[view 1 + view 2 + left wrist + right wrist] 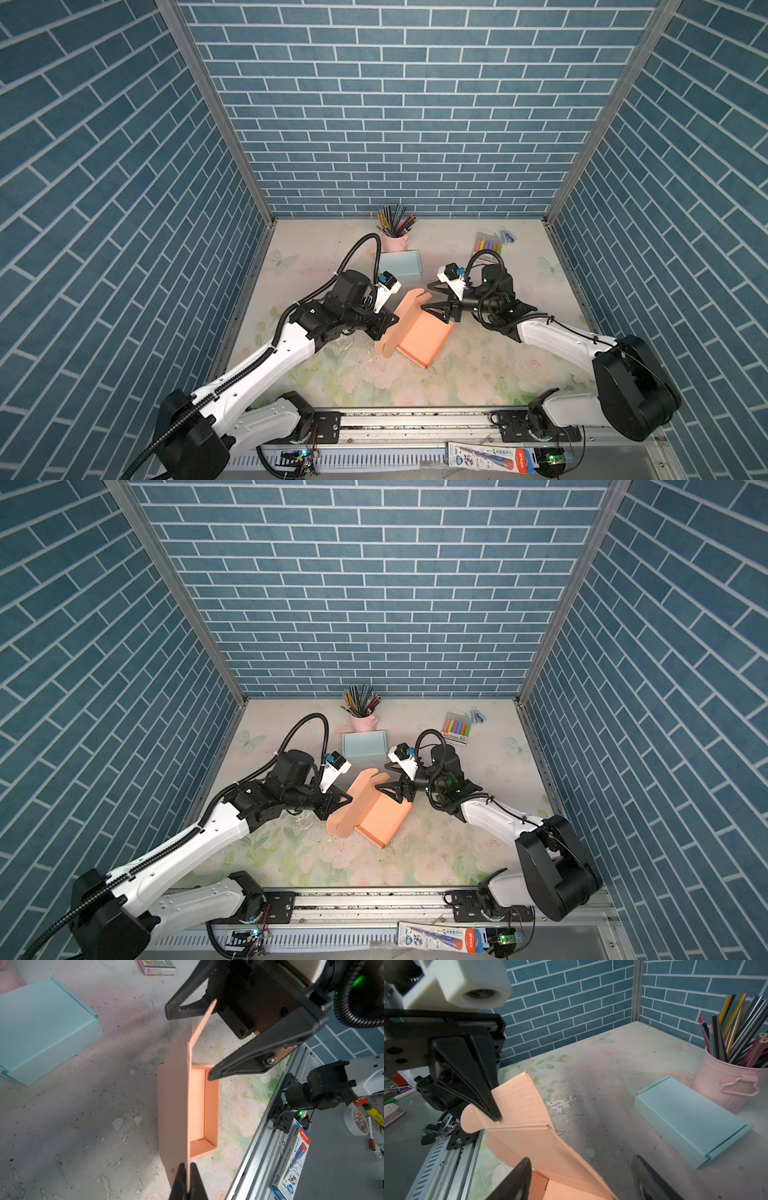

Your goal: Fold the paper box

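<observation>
- just in front of the paper box [422,338], a metal rail [415,424] carries both arm bases. a pen pack [490,455] lies on the ledge nearer still.
- the paper box sits mid-bench [478,374] between the arms, with its tray walls up and its lid [176,1095] standing near upright on the left arm's side.
- left fingers [181,1176] pinch the lid's free edge. right fingers [432,309], spread wide, hover at the lid's end tab, and whether they touch it cannot be told.
- the step in hand looks like closing the lid. next it likely needs the tab turned in, the lid lowered and its lip tucked into the tray.
- beyond the paper box are a closed pale blue box [401,266], a pink pencil cup [394,241] and, to the right, a marker pack [488,245].
- the floral bench is scuffed and chipped, with blue brick-pattern walls [415,104] on three sides.
</observation>
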Robot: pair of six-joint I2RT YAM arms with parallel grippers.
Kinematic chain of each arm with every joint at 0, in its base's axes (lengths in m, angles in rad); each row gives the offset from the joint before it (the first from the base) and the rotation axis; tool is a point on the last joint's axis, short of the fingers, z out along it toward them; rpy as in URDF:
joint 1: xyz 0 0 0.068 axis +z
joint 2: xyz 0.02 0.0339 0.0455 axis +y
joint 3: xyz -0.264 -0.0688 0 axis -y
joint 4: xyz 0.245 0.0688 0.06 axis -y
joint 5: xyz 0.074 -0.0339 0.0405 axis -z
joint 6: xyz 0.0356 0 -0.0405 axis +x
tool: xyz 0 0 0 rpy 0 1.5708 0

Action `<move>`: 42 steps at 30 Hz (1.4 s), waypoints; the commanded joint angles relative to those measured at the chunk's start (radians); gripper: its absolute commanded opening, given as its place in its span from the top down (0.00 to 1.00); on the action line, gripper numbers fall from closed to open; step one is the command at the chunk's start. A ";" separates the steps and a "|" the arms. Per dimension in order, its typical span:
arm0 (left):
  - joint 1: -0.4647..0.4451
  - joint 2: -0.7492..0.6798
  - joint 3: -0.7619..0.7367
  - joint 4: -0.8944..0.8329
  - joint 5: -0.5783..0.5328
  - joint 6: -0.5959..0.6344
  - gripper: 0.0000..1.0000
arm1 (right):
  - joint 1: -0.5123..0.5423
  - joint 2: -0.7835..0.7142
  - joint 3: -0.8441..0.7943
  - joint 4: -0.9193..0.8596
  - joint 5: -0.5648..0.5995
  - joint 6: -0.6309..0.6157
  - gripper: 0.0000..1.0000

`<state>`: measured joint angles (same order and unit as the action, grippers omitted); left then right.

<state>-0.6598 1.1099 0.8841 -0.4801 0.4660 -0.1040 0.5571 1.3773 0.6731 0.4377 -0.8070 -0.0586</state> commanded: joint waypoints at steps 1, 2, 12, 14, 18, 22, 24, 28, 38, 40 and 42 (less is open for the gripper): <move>-0.008 0.010 0.035 -0.044 0.005 0.052 1.00 | 0.001 0.007 0.024 -0.002 -0.044 -0.085 0.27; -0.010 0.012 0.037 -0.044 0.006 0.053 1.00 | 0.003 0.012 0.026 -0.008 -0.043 -0.090 0.29; -0.013 0.042 0.059 -0.055 -0.035 0.069 1.00 | 0.040 0.010 0.040 -0.085 0.029 -0.143 0.64; -0.015 0.045 0.059 -0.055 -0.056 0.073 1.00 | 0.046 0.004 0.037 -0.091 0.052 -0.148 0.69; -0.014 0.053 0.056 -0.056 -0.093 0.079 1.00 | 0.053 -0.021 0.028 -0.094 0.088 -0.159 0.78; -0.015 0.056 0.060 -0.050 -0.092 0.084 1.00 | 0.055 -0.030 0.028 -0.116 0.126 -0.168 0.85; -0.016 0.055 0.060 -0.045 -0.094 0.084 1.00 | 0.055 -0.037 0.024 -0.120 0.138 -0.170 0.88; -0.015 0.051 0.059 -0.031 -0.097 0.082 0.96 | 0.057 -0.049 0.014 -0.119 0.158 -0.169 0.94; 0.032 0.033 0.003 0.024 -0.198 -0.027 0.35 | 0.057 -0.129 -0.087 -0.025 0.265 -0.119 0.98; 0.056 -0.003 -0.045 0.089 -0.186 -0.071 0.28 | 0.057 -0.144 -0.115 0.002 0.298 -0.093 1.00; 0.069 -0.042 -0.094 0.152 -0.184 -0.111 0.27 | 0.056 -0.167 -0.148 0.035 0.335 -0.059 1.00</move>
<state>-0.6106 1.1187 0.8433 -0.4183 0.2951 -0.1463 0.6151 1.2465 0.5579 0.4034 -0.5377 -0.1581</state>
